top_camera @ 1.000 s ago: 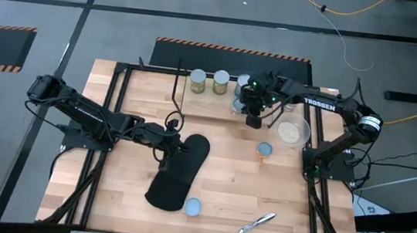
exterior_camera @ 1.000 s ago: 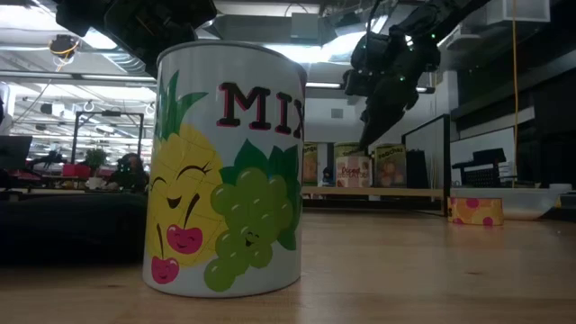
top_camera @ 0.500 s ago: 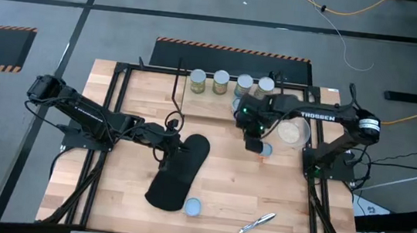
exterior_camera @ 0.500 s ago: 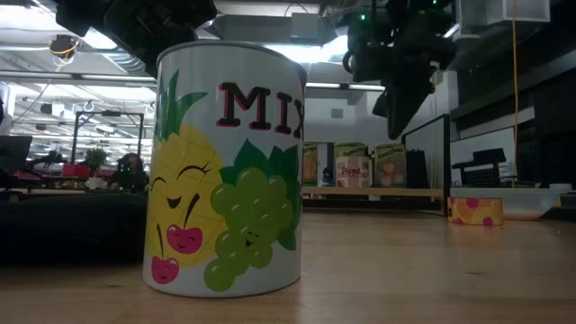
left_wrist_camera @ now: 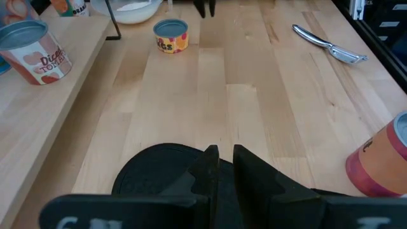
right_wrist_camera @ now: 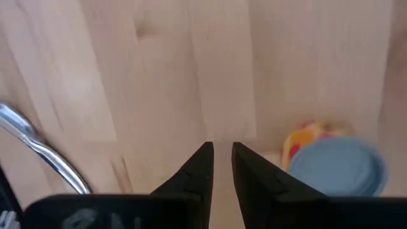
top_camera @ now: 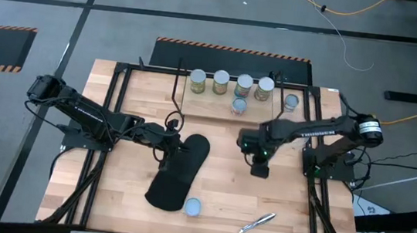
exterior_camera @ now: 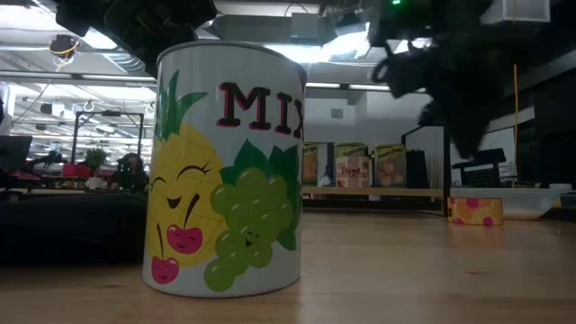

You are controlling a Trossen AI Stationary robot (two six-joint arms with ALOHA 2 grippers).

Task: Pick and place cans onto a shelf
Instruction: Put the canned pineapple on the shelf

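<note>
1. the right gripper (top_camera: 259, 171) has come away from the shelf (top_camera: 202, 104). a second ago it was up against the row of cans; now it hangs out over the middle of the table (top_camera: 224, 192), nearer the front edge.
2. its fingers (right_wrist_camera: 202, 166) are drawn almost together with only a thin slit between them, and they are grasping nothing, the same as a second ago.
3. just beside that gripper sits a small blue-topped can (right_wrist_camera: 337, 166) with a yellow and red label. from above it was in plain sight a moment ago; now the gripper covers it.
4. with the arm gone, four cans (top_camera: 231, 84) show in a row on the top board of the shelf. a fifth can (top_camera: 239, 106) stands in front of them on the same board, and a sixth (top_camera: 291, 102) at the right end.
5. the pale bowl seen earlier by the shelf's right end is now under the right arm.
6. the left gripper (top_camera: 172, 147) has not moved. it rests over the top of a black oval pad (top_camera: 177, 177), its fingers (left_wrist_camera: 245, 164) nearly closed and empty.
7. the fruit-label can (exterior_camera: 225, 171) stays near the front edge, and the silvery tool (top_camera: 257, 222) lies to its right, both untouched.
</note>
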